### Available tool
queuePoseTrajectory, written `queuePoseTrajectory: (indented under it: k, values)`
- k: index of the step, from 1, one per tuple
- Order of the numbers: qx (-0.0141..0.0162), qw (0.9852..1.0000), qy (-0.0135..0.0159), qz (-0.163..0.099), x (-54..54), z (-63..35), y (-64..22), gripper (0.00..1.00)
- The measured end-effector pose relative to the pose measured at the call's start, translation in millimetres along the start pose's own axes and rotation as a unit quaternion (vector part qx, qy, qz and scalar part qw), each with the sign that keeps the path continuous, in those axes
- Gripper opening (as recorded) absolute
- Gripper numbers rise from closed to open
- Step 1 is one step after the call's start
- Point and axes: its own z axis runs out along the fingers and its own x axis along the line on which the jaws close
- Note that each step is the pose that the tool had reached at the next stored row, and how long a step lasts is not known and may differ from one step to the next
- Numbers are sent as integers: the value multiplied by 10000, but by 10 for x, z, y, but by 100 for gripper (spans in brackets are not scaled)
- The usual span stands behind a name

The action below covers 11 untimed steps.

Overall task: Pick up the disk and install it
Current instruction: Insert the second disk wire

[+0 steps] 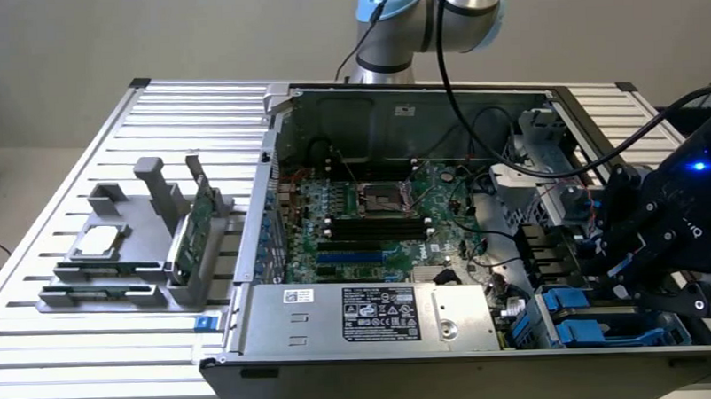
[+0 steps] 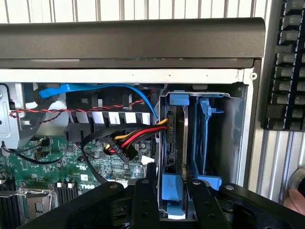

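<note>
Quickly, from the exterior view's left: a grey holder [image 1: 110, 292] sits on the slatted table [image 1: 54, 387], carrying a square silver chip [image 1: 101, 242] and an upright green card [image 1: 189, 234]. Next comes the open computer case [image 1: 272, 167]. Its power supply [image 1: 372, 312] has a white sticker and a black one, print too small to read. A motherboard [image 1: 380, 207] lies behind it.

At the far right, the gripper [image 2: 171, 195] hangs over the drive bay [image 2: 236, 138] in the case's corner. Whether it is clamped or loose, I cannot tell. The disk [image 2: 174, 143] stands on edge in the bay, directly in front of the gripper, blue rails showing. A red-yellow-black cable bundle [image 2: 131, 136] crowds one side of it. A blue bracket [image 2: 205, 138] and the bay wall stand on the other, leaving little free room.
</note>
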Motion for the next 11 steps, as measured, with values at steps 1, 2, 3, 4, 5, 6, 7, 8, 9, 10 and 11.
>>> queuePoseTrajectory:
  k: [1,2,3,4,5,6,7,8,9,10,11]
  values:
    - [0,10000,0,0,0,0,0,31]
    - [0,10000,0,0,0,0,0,31]
    - [0,10000,0,0,0,0,0,31]
    - [0,10000,0,0,0,0,0,31]
    - [0,10000,0,0,0,0,0,31]
    - [0,10000,0,0,0,0,0,31]
    - [0,10000,0,0,0,0,0,31]
    - [0,10000,0,0,0,0,0,31]
    - [0,10000,0,0,0,0,0,31]
    - [0,10000,0,0,0,0,0,31]
    - [0,10000,0,0,0,0,0,31]
